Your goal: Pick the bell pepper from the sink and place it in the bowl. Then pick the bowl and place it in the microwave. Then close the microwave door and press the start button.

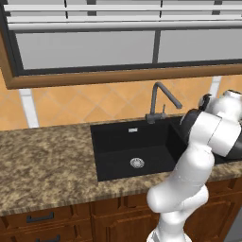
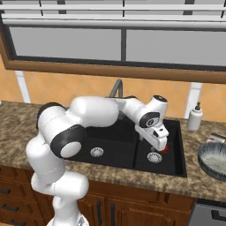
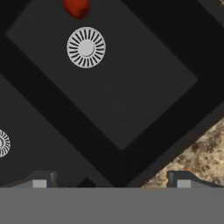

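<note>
A speckled brown granite counter [image 1: 42, 160] runs along the wall, with dark wood cabinets [image 1: 56, 220] and black drawer pulls below. Behind it are orange diagonal tiles [image 1: 94, 101] and a wood-framed window with blinds [image 2: 119, 44]. A white soap dispenser [image 2: 194, 117] stands upright on the counter by the wall.

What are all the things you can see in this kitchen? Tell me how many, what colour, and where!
bell pepper: one, red, on the floor of the sink's right basin, beside a drain
sink: one, black, two basins, set in the counter
drains: two, silver, one per basin
faucet: one, dark grey, behind the sink
bowl: one, dark grey, on the counter right of the sink
soap bottle: one, white, behind the sink's right corner
counter: one, speckled brown
pincer: one, dark tips apart, above the sink, holding nothing
</note>
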